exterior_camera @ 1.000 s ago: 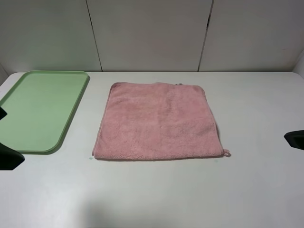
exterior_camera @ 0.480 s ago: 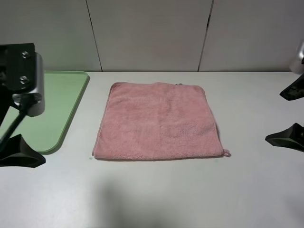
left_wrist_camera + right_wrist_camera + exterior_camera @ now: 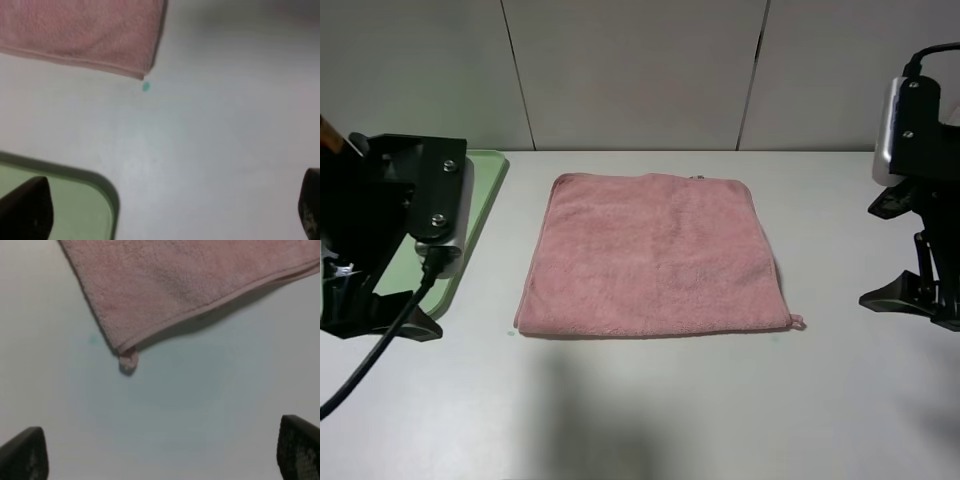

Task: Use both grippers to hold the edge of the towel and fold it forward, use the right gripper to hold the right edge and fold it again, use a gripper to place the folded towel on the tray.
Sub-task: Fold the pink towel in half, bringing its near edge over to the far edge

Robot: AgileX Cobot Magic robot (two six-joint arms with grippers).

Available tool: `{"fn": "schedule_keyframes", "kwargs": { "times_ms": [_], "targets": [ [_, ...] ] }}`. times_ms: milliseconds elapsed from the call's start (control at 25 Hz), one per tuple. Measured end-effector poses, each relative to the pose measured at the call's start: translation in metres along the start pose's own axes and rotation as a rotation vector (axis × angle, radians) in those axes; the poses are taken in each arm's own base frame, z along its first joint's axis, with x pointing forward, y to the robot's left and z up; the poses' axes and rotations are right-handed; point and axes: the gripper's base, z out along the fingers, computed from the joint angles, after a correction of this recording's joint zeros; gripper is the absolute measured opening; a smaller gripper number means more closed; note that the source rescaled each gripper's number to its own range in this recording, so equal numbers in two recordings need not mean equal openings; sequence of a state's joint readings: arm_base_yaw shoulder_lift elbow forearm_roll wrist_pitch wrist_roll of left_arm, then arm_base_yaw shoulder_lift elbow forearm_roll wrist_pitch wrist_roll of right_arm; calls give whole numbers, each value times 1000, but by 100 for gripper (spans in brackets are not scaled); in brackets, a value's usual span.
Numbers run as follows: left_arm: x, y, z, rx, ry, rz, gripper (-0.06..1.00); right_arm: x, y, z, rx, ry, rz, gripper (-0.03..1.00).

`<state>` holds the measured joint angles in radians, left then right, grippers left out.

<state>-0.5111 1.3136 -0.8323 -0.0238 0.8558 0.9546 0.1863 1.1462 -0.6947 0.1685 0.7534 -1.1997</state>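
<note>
The pink towel [image 3: 655, 255] lies flat and unfolded in the middle of the table. Its near hem [image 3: 655, 329] faces the front, and a small loop [image 3: 797, 322] sticks out at the near right corner. My left gripper [image 3: 167, 215] is open, hovering over the table beside the tray's near corner [image 3: 65, 205], left of the towel's near left corner [image 3: 142, 72]. My right gripper [image 3: 885, 250] is open too, to the right of the towel. In the right wrist view it [image 3: 160, 455] hangs apart from the loop [image 3: 128, 361]. Neither gripper holds anything.
The light-green tray [image 3: 485, 190] sits at the back left, mostly hidden behind my left arm [image 3: 390, 220]. A tiny green spot [image 3: 512, 333] marks the table by the towel's near left corner. Grey wall panels stand behind the table.
Both arms have swung in from the sides and now stand much further into view, flanking the towel. The towel and tray have not moved. Both grippers stayed open.
</note>
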Motion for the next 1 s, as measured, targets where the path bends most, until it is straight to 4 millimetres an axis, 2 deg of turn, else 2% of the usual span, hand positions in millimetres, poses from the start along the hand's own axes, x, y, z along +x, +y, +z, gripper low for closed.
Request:
{"fn": "schedule_keyframes", "kwargs": {
  "times_ms": [440, 720, 1000],
  "targets": [
    [-8, 15, 40, 46, 52, 125, 98, 0, -9, 34, -52, 30, 23, 100],
    [-11, 22, 69, 60, 97, 225, 97, -1, -12, 40, -41, 27, 26, 100],
    [-36, 15, 95, 27, 96, 429, 97, -1, -13, 40, -30, 23, 25, 100]
  ]
}}
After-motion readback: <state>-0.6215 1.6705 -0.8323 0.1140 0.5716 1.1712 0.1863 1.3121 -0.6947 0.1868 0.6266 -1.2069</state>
